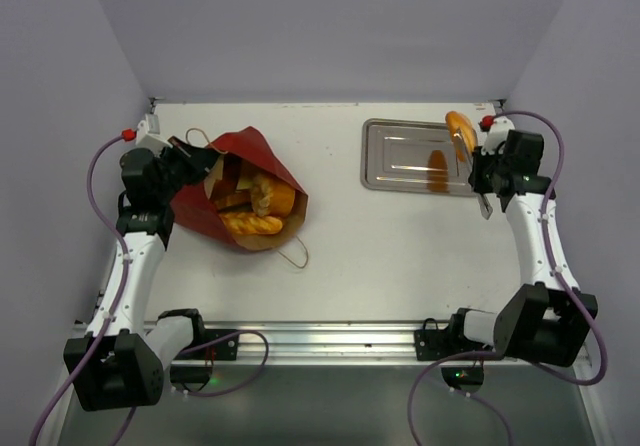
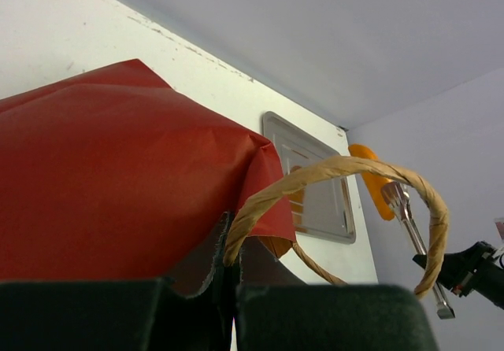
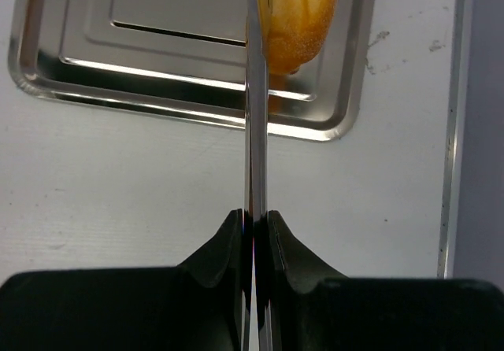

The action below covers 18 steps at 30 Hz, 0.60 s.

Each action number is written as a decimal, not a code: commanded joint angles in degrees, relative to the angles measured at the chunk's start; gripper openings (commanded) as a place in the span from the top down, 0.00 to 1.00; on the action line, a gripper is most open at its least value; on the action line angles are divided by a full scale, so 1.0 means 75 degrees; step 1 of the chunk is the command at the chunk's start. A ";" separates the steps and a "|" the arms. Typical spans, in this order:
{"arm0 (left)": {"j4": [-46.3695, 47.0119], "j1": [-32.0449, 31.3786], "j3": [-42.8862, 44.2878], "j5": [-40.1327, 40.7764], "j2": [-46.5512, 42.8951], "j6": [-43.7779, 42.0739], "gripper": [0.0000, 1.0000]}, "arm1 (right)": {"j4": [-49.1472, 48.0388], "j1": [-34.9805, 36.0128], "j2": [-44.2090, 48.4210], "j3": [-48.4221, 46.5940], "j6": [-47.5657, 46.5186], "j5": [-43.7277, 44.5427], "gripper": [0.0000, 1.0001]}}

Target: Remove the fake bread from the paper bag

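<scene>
White table (image 1: 400,256) fills the space between pale lilac walls, with both arm bases bolted at its near edge.

From the near left, the left arm (image 1: 135,256) reaches to the paper bag (image 1: 200,216), which lies on its side on the left half of the table, its mouth open toward the right. The left jaws are fully closed, pinching the bag's rim where one looped handle (image 2: 346,168) rises from it; the other handle (image 1: 296,256) lies flat on the table at the bag's near side. Several fake breads (image 1: 252,224), golden and orange, show inside the brown-lined mouth.

On the right, the right arm (image 1: 540,246) stretches toward the far side. Its jaws are pressed together on thin metal tongs (image 3: 253,131), seen edge-on from the wrist. The tongs' far tips clamp an orange bread (image 1: 460,128) over the right rim of a flat silver tray (image 1: 385,131). Whether that bread touches the metal cannot be told. The tray sits far right on the table, well apart from the bag.
</scene>
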State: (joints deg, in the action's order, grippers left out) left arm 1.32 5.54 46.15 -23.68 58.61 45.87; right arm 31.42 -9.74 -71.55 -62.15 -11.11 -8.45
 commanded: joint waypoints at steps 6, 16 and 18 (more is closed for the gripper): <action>0.0890 -0.0024 -0.0118 -0.0498 -0.0162 0.0013 1.00 | -0.1774 -0.0811 -0.1194 0.0047 0.0509 -0.0267 1.00; 0.0984 0.0000 -0.0317 -0.0616 -0.0256 -0.0022 1.00 | -0.2384 -0.0823 -0.1546 0.0716 0.0498 -0.0338 1.00; 0.0984 0.0000 -0.0353 -0.0628 -0.0291 -0.0022 1.00 | -0.2373 -0.0823 -0.1581 0.0844 0.0474 -0.0338 1.00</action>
State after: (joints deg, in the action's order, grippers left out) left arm 4.21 5.54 43.59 -26.11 58.15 45.87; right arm 18.52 -16.03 -82.91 -56.88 -7.90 -10.02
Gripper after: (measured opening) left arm 0.012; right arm 0.147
